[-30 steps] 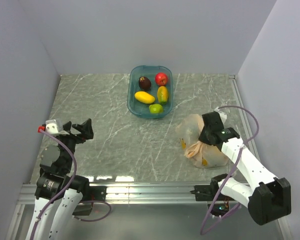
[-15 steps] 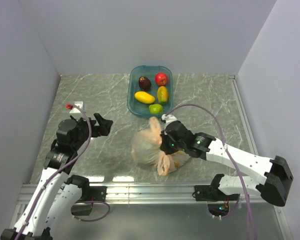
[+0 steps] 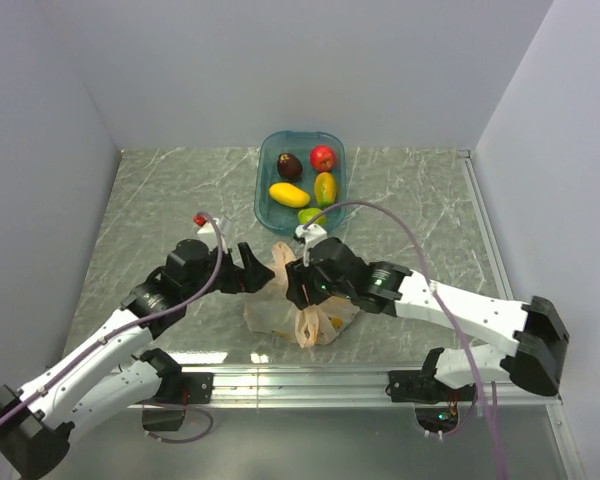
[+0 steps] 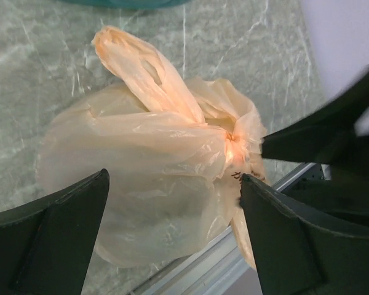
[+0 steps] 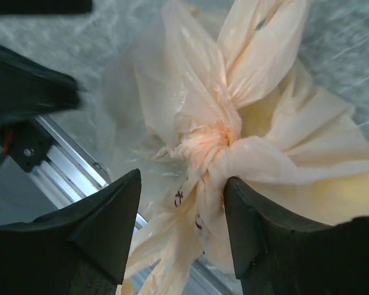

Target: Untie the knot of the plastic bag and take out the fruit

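The marble table carries a blue tub at the back and, near its front edge, the plastic bag, tied shut between both arms. The left gripper stands wide, fingers just short of the bag. The right gripper is spread too, straddling the knot without clamping it.

Overhead view faces down; both wrist views closely share the plastic bag.
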